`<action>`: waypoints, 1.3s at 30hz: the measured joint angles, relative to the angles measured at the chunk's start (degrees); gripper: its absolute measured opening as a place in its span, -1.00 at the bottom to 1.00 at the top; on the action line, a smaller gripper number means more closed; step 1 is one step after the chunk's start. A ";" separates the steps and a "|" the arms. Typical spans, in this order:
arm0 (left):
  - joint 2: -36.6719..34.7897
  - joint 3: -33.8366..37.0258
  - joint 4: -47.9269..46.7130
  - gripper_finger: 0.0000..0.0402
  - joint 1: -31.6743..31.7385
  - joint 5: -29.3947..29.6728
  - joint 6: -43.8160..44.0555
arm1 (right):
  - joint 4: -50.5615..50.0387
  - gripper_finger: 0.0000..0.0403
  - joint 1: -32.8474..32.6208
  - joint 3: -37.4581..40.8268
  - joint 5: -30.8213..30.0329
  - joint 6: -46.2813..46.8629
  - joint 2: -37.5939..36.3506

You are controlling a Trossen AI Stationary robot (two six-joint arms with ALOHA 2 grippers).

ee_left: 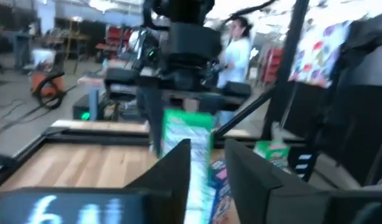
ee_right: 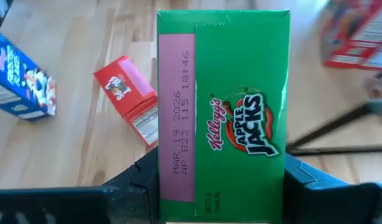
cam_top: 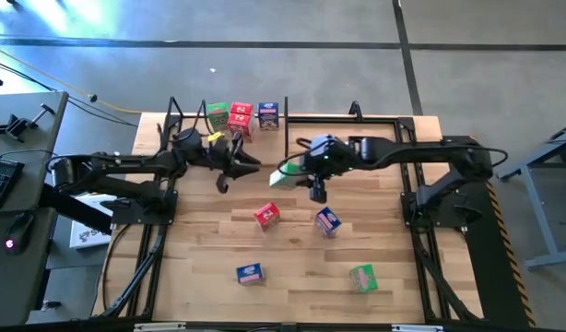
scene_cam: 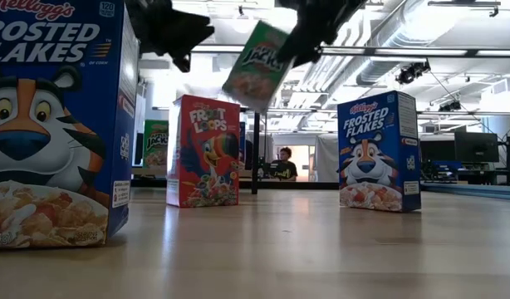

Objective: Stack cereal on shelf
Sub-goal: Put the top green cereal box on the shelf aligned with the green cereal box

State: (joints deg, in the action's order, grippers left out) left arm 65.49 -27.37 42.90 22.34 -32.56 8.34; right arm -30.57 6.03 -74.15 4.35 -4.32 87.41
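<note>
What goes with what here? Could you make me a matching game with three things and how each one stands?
Things:
1. Apple Jacks box
2. red box
3. left gripper

States:
A. open, holding nothing
B. resting on the table
C. held in the air by the right gripper

Pairs: 1-C, 2-B, 3-A

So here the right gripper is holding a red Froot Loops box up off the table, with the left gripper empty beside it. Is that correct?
Not quite: the box in the right gripper is a green Apple Jacks box, not red Froot Loops, as the right wrist view shows. It is held up off the table, and the left gripper beside it holds nothing.
</note>
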 joint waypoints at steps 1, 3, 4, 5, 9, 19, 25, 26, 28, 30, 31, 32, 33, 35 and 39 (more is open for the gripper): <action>0.01 -1.46 -3.53 -0.48 -0.34 1.01 -1.19 | 0.80 -0.15 0.18 0.00 0.66 -0.54 0.94; 0.10 -4.33 -11.36 -0.37 -0.95 2.04 -3.53 | 2.25 -0.15 0.45 0.02 0.88 -1.05 2.51; 0.13 -5.95 -15.14 -0.31 -1.38 2.86 -4.77 | 2.88 -0.15 0.65 0.02 0.90 -1.32 2.96; 0.14 -7.51 -18.82 -0.26 -1.97 3.87 -6.25 | 3.70 -0.15 0.78 0.02 0.98 -1.71 3.43; 0.51 -12.29 -30.72 -0.06 -4.69 10.33 -11.58 | 5.81 -0.15 1.18 0.02 1.78 -2.16 4.41; 1.41 -17.09 -35.36 0.27 -9.67 18.34 -12.46 | 8.33 -0.15 1.58 0.02 2.79 -2.65 4.53; 4.66 -20.71 -39.00 0.34 -10.48 20.14 -12.27 | 8.83 -0.15 1.58 0.02 2.79 -2.64 4.53; 5.47 -21.38 -40.09 0.35 -10.48 20.92 -12.69 | 9.05 -0.15 1.58 0.02 2.79 -2.62 4.53; 6.91 -22.89 -41.81 0.35 -10.46 21.23 -13.14 | 9.07 -0.15 1.58 0.02 2.76 -2.62 4.51; 7.65 -24.01 -42.03 0.35 -10.46 21.30 -13.11 | 9.09 -0.15 1.58 0.02 2.76 -2.62 4.51; 7.92 -24.42 -42.01 0.35 -10.46 21.29 -13.22 | 9.26 -0.15 1.58 0.02 2.76 -2.62 4.51; 8.11 -24.71 -42.01 0.35 -10.46 21.28 -13.54 | 9.44 -0.15 1.58 0.02 2.76 -2.62 4.51; 8.17 -24.88 -42.12 0.35 -10.39 21.28 -13.59 | 9.49 -0.15 1.58 0.02 2.76 -2.62 4.51; 8.16 -25.36 -41.94 0.35 -10.24 21.25 -13.56 | 9.54 -0.15 1.58 0.02 2.74 -2.59 4.51; 8.17 -25.43 -41.83 0.34 -10.24 21.19 -13.55 | 9.69 -0.15 1.58 0.02 2.73 -2.68 4.48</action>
State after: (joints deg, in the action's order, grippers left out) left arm 73.67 -52.80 1.08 12.10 -11.38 -5.21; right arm -20.88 7.62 -74.13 7.08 -7.00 91.90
